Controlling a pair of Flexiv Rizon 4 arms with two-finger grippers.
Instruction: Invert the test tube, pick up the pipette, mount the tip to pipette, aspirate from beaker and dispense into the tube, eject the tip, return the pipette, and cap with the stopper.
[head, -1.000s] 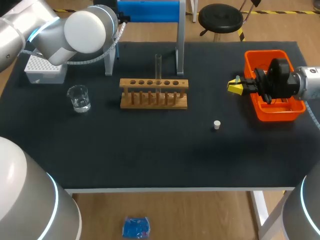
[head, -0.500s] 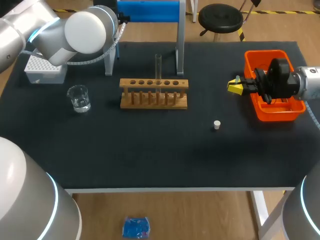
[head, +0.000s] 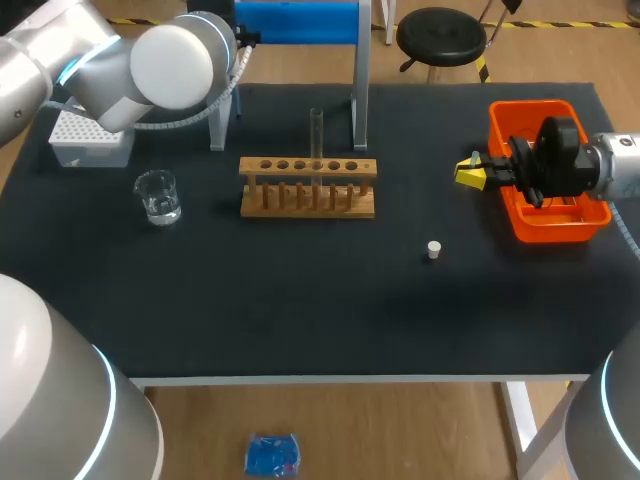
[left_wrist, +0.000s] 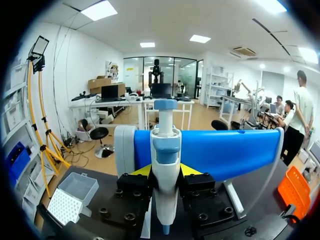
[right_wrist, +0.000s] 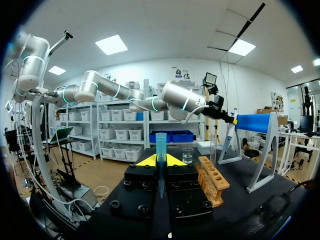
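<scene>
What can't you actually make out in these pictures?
Head view: the left gripper, shut on the pipette, is hidden behind the left arm.
Head view: the inside of the orange bin is mostly covered by the right arm.
Head view: the blue tube in the right gripper is too small to identify.
Test tube: contents too faint, any view.

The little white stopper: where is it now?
Head view: the stopper sits on the black table, right of middle, between the wooden rack and the orange tray.

No legible text, label or number on any tabletop item.
</scene>
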